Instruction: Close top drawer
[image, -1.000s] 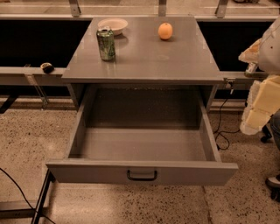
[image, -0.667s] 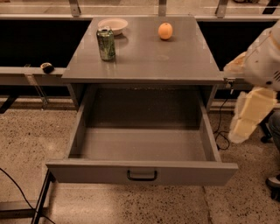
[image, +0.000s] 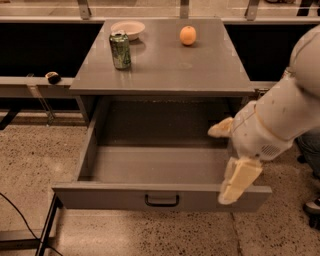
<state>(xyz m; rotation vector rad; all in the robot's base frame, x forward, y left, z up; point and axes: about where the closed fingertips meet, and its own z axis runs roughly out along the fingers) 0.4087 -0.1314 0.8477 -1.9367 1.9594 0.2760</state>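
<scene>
Nearest you is the flat front panel of the top drawer (image: 100, 197), pulled all the way out from under the counter (image: 165, 75), with its small dark handle (image: 161, 200) in the middle of the panel. The tray behind it looks bare. The pincer (image: 219, 165) hangs at the drawer's right end, spread wide and holding nothing: one pale finger (image: 239, 180) points down across the front panel near the right corner, the other (image: 221, 129) points left over the inside of the tray. Whether the lower finger touches the panel you cannot tell from here. Expect the drawer to behave as a stiff metal box — rigid, fairly heavy for its width, and likely to run freely once it starts moving. You need no grip for closing it; a flat push on the front panel should do. Push near the handle, not at the corner, because a wide drawer pushed off-centre may skew and bind on its runners. The smooth grey face could let a finger slide sideways, so press square on. Get the upper finger clear of the tray first, or it may be caught under the counter's edge. Farther back on the counter stand a green can (image: 120, 50), an orange (image: 188, 35) and a pale bowl (image: 128, 28) — a hard slam might topple the can.
</scene>
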